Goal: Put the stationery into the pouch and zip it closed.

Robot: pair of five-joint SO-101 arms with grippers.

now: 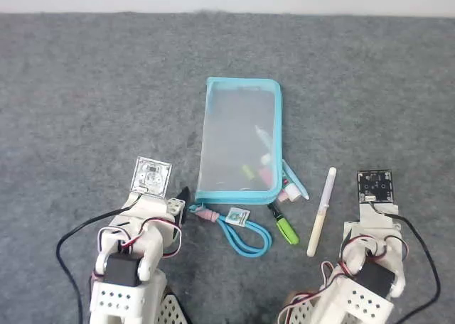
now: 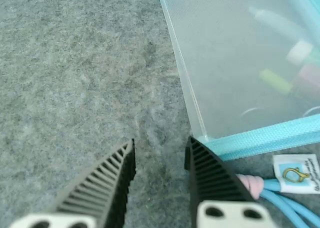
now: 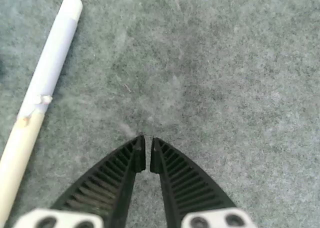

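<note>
Jaws on the left gripper [image 2: 161, 143] are parted a moderate way with nothing between them, and on the right gripper [image 3: 148, 140] they're pinched down to a sliver, also holding nothing, so neither arm has anything in hand yet. The pouch [image 1: 238, 139] lies flat in the middle of the grey mat [image 1: 85, 89], see-through with teal trim, and a few pens [image 1: 259, 160] are already inside it, bunched toward the corner nearest the right arm. At that same corner a blue pen [image 1: 296, 182] pokes halfway out, which I'd guess means the zip is open down there, though I can't make out the slider itself. A green highlighter [image 1: 286, 227] sits just off that corner on the mat, and a long white pen [image 1: 321, 212] lies a bit further out on the same side, roughly parallel to the pouch's long edge. My read is that these two, plus the half-out blue one, are what's left to load before zipping. The blue strap [image 1: 245, 239] with its little tag [image 1: 237, 217] loops off the pouch's short near edge. Left gripper sits right by the pouch's other near corner, next to the strap's pink end, probably a handy spot to pin the pouch or grab the strap. Right gripper hovers over bare mat beside the white pen, on the far side of it from the pouch, and it'd need to open up before it can pick that pen
</note>
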